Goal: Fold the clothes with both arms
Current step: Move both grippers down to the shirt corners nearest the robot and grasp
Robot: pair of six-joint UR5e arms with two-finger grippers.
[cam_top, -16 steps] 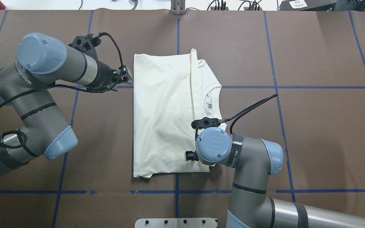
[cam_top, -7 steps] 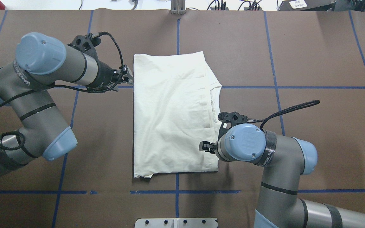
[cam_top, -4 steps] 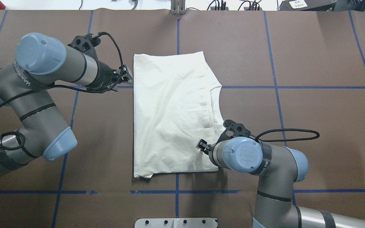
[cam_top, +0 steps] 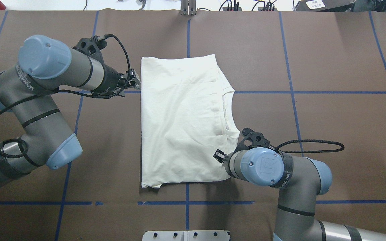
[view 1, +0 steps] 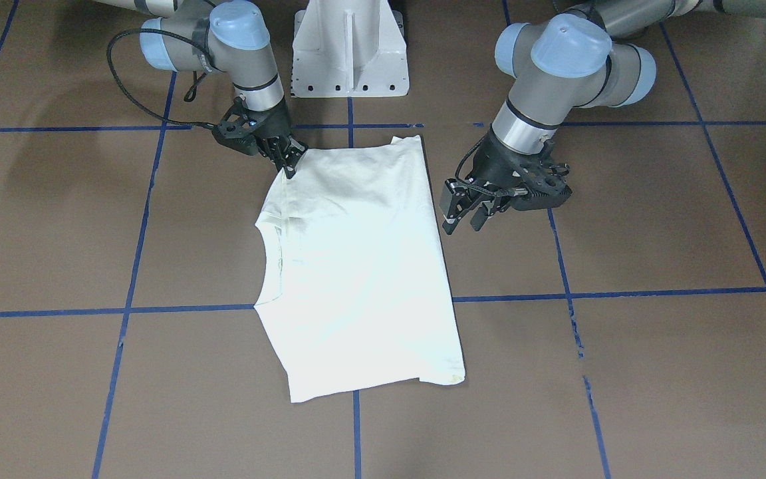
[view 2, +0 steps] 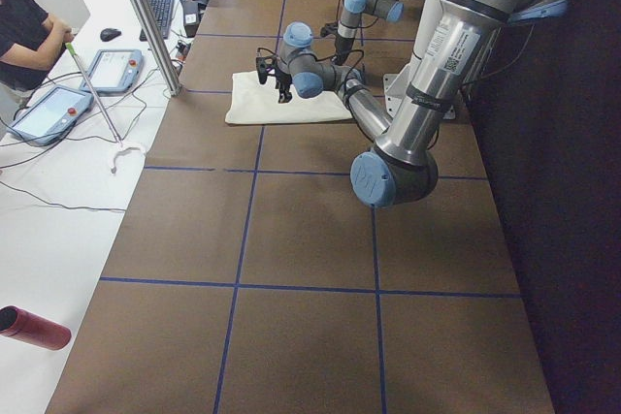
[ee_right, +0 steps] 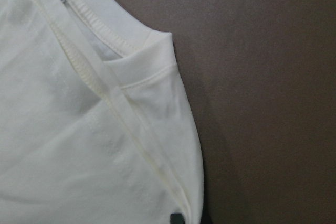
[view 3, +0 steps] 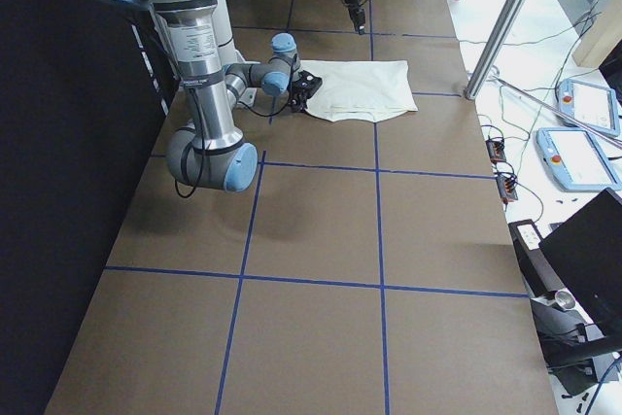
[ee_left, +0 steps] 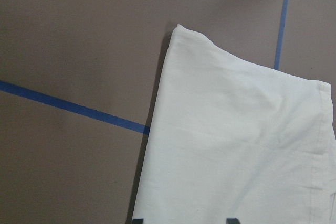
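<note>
Seen from overhead, the folded cream T-shirt (cam_top: 179,120) lies plain side up at the middle of the brown table (cam_top: 330,60), with its collar toward 3 o'clock. My left pincer (view 1: 463,218) hangs released just off its 10 o'clock edge. My right pincer (view 1: 288,167) is closing on the shoulder corner at 5 o'clock.

You are working in a robotics lab. The left arm (cam_top: 45,83) and right arm (cam_top: 280,174) reach in over a brown table (cam_top: 347,50) gridded with blue tape (cam_top: 290,92). Beyond the table's ends lie teach pendants (view 3: 580,155), a keyboard (view 2: 160,15) and loose cables (view 2: 58,203).
</note>
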